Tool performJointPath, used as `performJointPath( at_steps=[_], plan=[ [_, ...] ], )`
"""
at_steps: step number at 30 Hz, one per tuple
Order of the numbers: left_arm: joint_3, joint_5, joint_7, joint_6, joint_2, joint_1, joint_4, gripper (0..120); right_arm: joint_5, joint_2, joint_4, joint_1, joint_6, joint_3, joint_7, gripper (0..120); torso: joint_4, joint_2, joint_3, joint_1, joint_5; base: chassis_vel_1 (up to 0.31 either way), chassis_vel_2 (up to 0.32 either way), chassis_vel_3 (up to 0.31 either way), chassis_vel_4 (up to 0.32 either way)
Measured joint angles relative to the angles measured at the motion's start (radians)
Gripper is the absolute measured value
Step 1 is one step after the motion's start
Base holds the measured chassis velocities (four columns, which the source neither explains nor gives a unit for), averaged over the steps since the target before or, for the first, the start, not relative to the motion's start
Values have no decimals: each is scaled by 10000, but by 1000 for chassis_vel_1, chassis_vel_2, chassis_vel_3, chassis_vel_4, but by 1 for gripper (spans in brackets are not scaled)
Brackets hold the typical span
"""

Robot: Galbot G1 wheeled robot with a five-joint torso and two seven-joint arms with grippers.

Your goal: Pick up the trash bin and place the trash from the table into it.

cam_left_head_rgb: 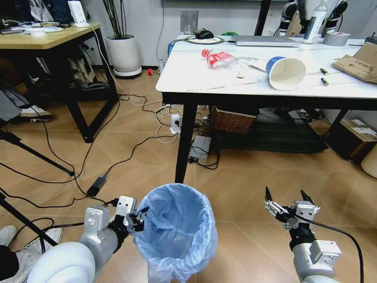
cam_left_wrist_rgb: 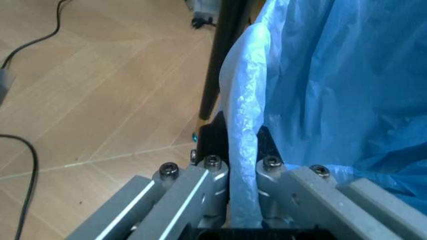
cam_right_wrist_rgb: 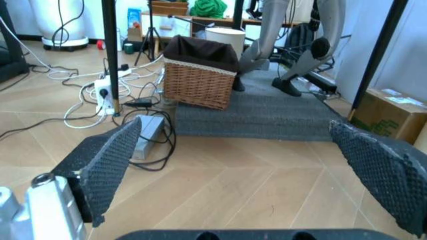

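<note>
The trash bin (cam_left_head_rgb: pixel 175 227), lined with a crinkly light-blue bag, sits low in front of me in the head view. My left gripper (cam_left_head_rgb: pixel 139 219) is shut on its rim; the left wrist view shows the bag's edge (cam_left_wrist_rgb: pixel 245 150) pinched between the fingers. My right gripper (cam_left_head_rgb: pixel 288 203) hovers open to the bin's right, holding nothing. On the white table (cam_left_head_rgb: pixel 194 82) lie the trash: a crushed bottle with red label (cam_left_head_rgb: pixel 221 58), a blue-and-white paper cup (cam_left_head_rgb: pixel 285 72), crumpled tissue (cam_left_head_rgb: pixel 241 69) and torn cardboard (cam_left_head_rgb: pixel 359 62).
A black table leg (cam_left_head_rgb: pixel 185 141) stands just beyond the bin. Under the table are a wicker basket (cam_right_wrist_rgb: pixel 199 79), a dark mat (cam_right_wrist_rgb: pixel 257 112), a power strip and cables (cam_left_head_rgb: pixel 118 159). A wooden desk (cam_left_head_rgb: pixel 53 41) stands at left. A laptop (cam_left_head_rgb: pixel 265 40) lies at the table's back.
</note>
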Motion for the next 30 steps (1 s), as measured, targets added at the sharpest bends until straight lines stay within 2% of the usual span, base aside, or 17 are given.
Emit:
performJointPath(
  at_steps=[4,9,14,15,20,22,26,30],
  plan=[
    [230,418,178,0,-151,74,8,0,13,0,5,-26,-6,-29,0,100,1,0,0,0,0,0,0,0,0],
    [228,267,64,0,-352,31,11,0,27,0,-55,180,-39,-94,0,100,-1,0,0,0,0,0,0,0,0],
    [52,-390,-570,-1,-763,21,16,0,23,-1,-171,366,-127,-204,-9,100,2,0,0,1,0,0,0,0,0],
    [-15,-793,-865,-1,-858,-8,16,0,16,0,-224,397,-129,-214,-24,100,2,0,0,0,0,0,0,0,0],
    [92,-1953,-2022,-4,-822,-205,19,0,13,-1,-410,483,-127,-129,-32,100,0,0,0,0,-1,0,0,0,0],
    [185,-2052,-2177,-4,-786,-219,19,0,14,0,-429,495,-126,-118,-32,100,0,0,0,1,-1,0,0,0,0],
    [731,-1179,-2122,-4,-517,43,20,0,-65,0,-482,491,-126,-149,-36,100,2,0,0,0,0,0,0,0,0],
    [968,-771,-1885,-4,-395,0,21,0,-175,-1,-482,413,-107,-181,-37,100,1,0,0,0,0,0,0,0,0]
  ],
)
